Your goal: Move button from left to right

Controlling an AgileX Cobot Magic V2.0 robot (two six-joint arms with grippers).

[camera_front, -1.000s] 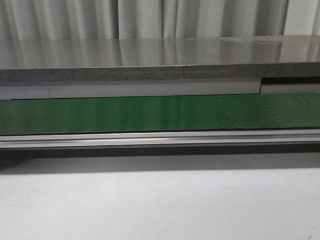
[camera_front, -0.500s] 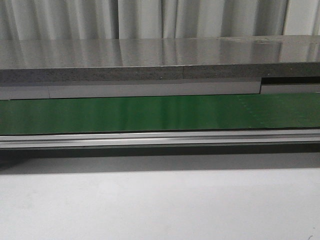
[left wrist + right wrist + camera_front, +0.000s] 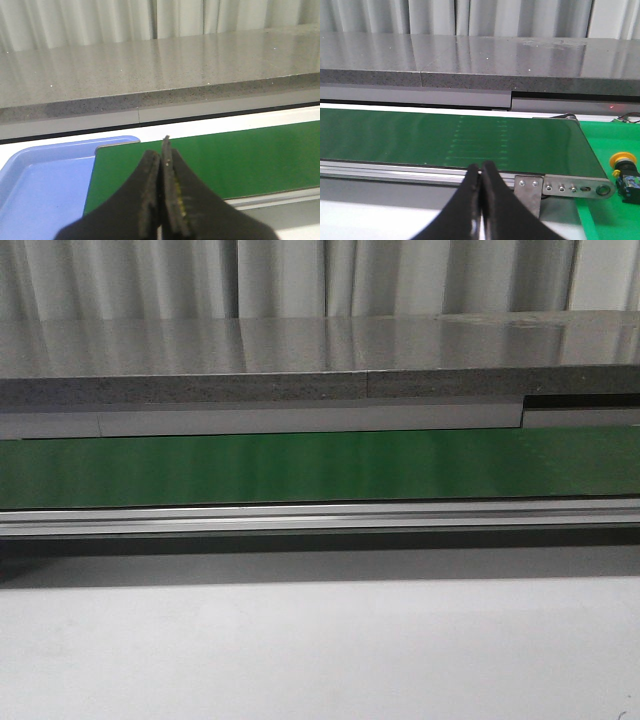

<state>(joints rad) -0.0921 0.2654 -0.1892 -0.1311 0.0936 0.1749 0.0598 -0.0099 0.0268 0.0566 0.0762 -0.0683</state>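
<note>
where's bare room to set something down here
Free: the green belt between the grey counter and the metal rail, the white table in front of the rail, and the blue tray at the belt's end. The one taken spot: the button on the green mat beyond the belt's other end.

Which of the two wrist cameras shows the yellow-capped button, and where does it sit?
The right wrist view. The button stands on the bright green surface just past the conveyor belt's end roller; the left wrist view shows a blue tray instead.

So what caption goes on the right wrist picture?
Closed right gripper in front of the green conveyor belt, with the yellow-capped button beyond the belt's end.
</note>
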